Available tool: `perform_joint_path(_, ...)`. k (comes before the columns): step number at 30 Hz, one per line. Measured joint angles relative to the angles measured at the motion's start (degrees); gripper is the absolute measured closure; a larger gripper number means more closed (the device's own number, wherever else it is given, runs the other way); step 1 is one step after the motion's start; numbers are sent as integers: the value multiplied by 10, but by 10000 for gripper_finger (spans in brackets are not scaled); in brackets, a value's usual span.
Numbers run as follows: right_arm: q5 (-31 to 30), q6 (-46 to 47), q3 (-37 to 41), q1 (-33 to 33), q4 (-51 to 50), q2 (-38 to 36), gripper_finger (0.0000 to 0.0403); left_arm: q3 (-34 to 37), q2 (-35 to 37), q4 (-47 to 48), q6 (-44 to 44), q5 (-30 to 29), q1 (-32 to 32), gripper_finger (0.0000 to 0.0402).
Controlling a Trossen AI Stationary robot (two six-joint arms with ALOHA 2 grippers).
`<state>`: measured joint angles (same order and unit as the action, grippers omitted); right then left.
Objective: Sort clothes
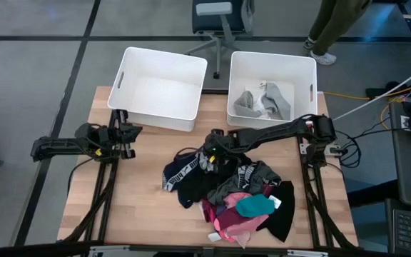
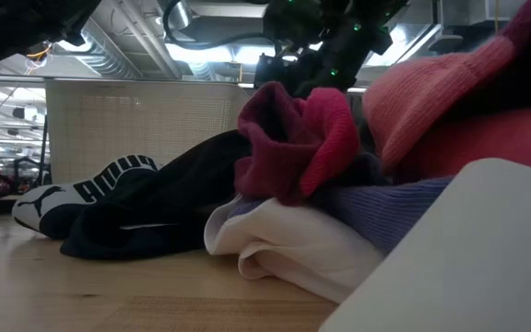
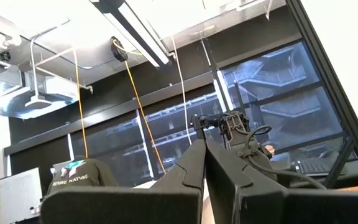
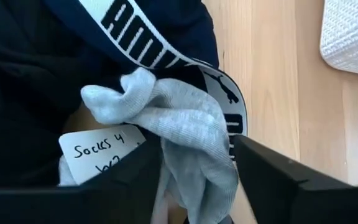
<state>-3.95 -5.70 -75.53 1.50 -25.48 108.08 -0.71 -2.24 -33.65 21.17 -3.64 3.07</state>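
Note:
A pile of small clothes (image 1: pixel 241 196) lies on the wooden table's near middle: black, grey, pink, teal (image 1: pixel 254 205) and maroon (image 2: pixel 293 138) pieces. A black garment with a white lettered band (image 4: pixel 142 31) lies at the pile's far left. My right gripper (image 1: pixel 209 153) reaches over this garment and is closing on a grey sock (image 4: pixel 185 137). A white handwritten card (image 4: pixel 98 152) lies beside the sock. My left gripper (image 1: pixel 128 135) waits shut at the table's left, touching nothing. My right gripper has the grey sock's bunched middle (image 4: pixel 194 165) between its two still-open fingers, which come from above and slant down. The sock's crumpled free end (image 4: pixel 120 93) sticks out past the fingertips, over the black garment. Whether the sock is lifted clear, I cannot tell.
Two white plastic bins stand at the table's far side: the left one (image 1: pixel 164 57) shows nothing inside, and the right one (image 1: pixel 273 58) holds grey socks (image 1: pixel 262 101). Bare wood lies at the near left. A person's legs and an office chair show beyond the far edge.

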Motion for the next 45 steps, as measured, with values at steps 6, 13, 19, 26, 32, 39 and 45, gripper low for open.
perform_joint_path(6, -1, -10, 0, 0, -3, 0, 334, 0, 0, 0, 0, 0, 0, 398)
perform_joint_path(13, -1, -20, 0, 0, -6, 0, 378, 0, 0, 0, 0, 0, 0, 398)
perform_joint_path(19, -44, -21, -5, 17, -41, -27, 395, 0, 0, 0, 0, 0, 0, 398)
perform_joint_path(26, -122, -20, -43, 36, -106, -87, 390, 0, 0, 0, -1, 0, 0, 398)
perform_joint_path(32, -162, -19, -74, 39, -146, -147, 397, 0, 0, 0, -1, 0, 0, 398)
perform_joint_path(39, -250, -24, -103, 37, -187, -216, 390, 0, 0, 0, -2, 0, 0, 398)
perform_joint_path(45, -349, -47, -148, 37, -214, -267, 389, 0, 0, 0, -2, 0, 0, 398)
